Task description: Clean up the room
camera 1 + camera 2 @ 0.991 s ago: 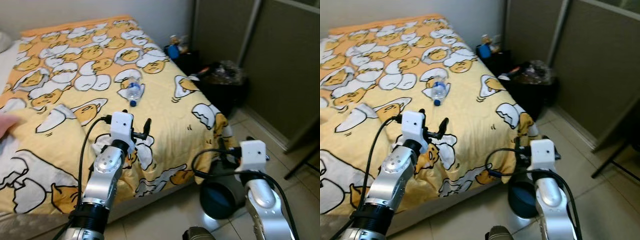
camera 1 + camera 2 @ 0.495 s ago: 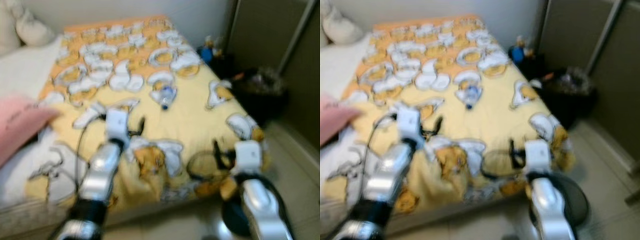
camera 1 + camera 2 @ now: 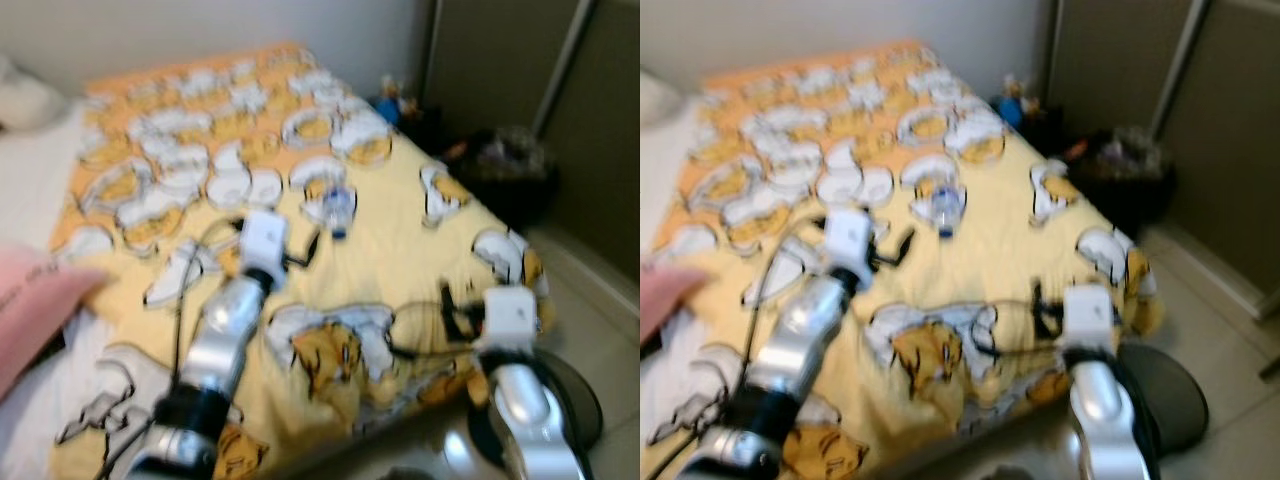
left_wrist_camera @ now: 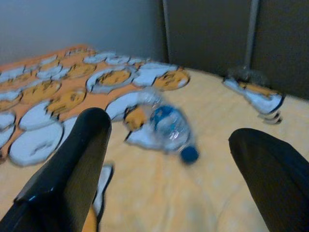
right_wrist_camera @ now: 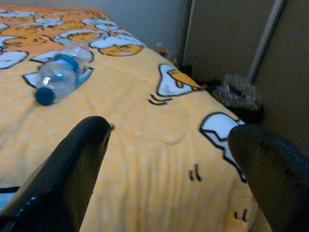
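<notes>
- Left eye view: your landmark is the clear plastic water bottle with the blue cap (image 3: pixel 338 208), lying on its side on the bed's yellow quilt printed with white-and-orange egg figures (image 3: pixel 400 250). The left pincer (image 3: pixel 308 247) hangs over the quilt just short of the bottle's cap end. The right pincer (image 3: pixel 447 305) hangs near the bed's foot edge, well apart from the bottle. A dark bin stuffed with crinkled plastic (image 3: pixel 505 170) stands on the floor beside the bed's right edge, away from the bottle. The frame is blurred, so finer detail is lost.
- Right eye view: same scene. A pink pillow corner (image 3: pixel 665 290) lies at the bed's side, far from the bottle.
- Left wrist view: the bottle lies straight ahead between the two black fingers (image 4: pixel 72 164), cap toward you. The left pincer is spread wide and holds nothing.
- Right wrist view: the bottle lies further up the quilt, off to one side of the fingers (image 5: pixel 63 179). The right pincer is likewise spread wide and empty.
- Handling, as a judgement: the bottle looks thin-walled, light and smooth, likely near empty, so it may crumple, roll on the soft quilt or slip. Take it across the middle of the barrel, with the fingers square to its length, and close gently. The quilt is soft and will give under a downward push.
</notes>
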Robot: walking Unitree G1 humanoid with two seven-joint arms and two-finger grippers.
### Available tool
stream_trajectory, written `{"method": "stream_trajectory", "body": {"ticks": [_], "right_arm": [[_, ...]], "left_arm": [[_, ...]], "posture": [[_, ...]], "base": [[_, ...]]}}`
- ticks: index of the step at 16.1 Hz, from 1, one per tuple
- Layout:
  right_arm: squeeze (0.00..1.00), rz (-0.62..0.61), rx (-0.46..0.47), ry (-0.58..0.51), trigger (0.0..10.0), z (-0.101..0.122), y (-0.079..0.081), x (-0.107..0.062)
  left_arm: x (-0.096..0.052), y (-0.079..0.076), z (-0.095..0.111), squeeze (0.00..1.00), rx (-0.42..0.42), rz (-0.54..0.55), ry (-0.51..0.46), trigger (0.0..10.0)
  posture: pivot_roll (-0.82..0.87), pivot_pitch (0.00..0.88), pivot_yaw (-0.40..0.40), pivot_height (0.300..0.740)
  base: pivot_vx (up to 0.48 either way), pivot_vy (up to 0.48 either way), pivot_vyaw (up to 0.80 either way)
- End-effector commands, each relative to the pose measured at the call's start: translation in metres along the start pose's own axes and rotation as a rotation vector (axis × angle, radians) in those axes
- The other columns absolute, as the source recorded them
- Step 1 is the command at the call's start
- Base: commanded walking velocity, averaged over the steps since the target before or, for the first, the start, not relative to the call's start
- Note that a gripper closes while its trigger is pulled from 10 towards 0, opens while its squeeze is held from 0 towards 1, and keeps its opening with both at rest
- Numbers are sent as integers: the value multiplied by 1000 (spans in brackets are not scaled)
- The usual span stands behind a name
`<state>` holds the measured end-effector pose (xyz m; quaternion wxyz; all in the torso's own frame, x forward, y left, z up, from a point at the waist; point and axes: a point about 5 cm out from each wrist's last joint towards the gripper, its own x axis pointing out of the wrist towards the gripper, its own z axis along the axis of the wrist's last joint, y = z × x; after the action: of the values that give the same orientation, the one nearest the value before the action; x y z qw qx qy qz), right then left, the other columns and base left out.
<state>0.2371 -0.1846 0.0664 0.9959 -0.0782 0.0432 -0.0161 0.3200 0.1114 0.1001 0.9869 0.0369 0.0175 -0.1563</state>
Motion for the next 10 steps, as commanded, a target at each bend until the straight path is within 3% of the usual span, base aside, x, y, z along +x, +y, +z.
{"method": "stream_trajectory", "body": {"ticks": [1,4,10], "right_arm": [[0,-4,-8,-1,10000,0,-1,-2],[0,-11,-6,4,10000,-1,-1,-4],[0,-14,0,9,10000,-3,-1,-9]], "left_arm": [[-2,3,-4,0,0,15,16,10000],[-1,0,-4,0,-3,-3,12,10000],[-1,1,-3,0,-41,11,9,10000]], "posture": [[-233,0,121,725],[-238,0,126,725],[-247,0,131,725]], "base": [[0,0,0],[0,0,0],[419,0,0]]}}
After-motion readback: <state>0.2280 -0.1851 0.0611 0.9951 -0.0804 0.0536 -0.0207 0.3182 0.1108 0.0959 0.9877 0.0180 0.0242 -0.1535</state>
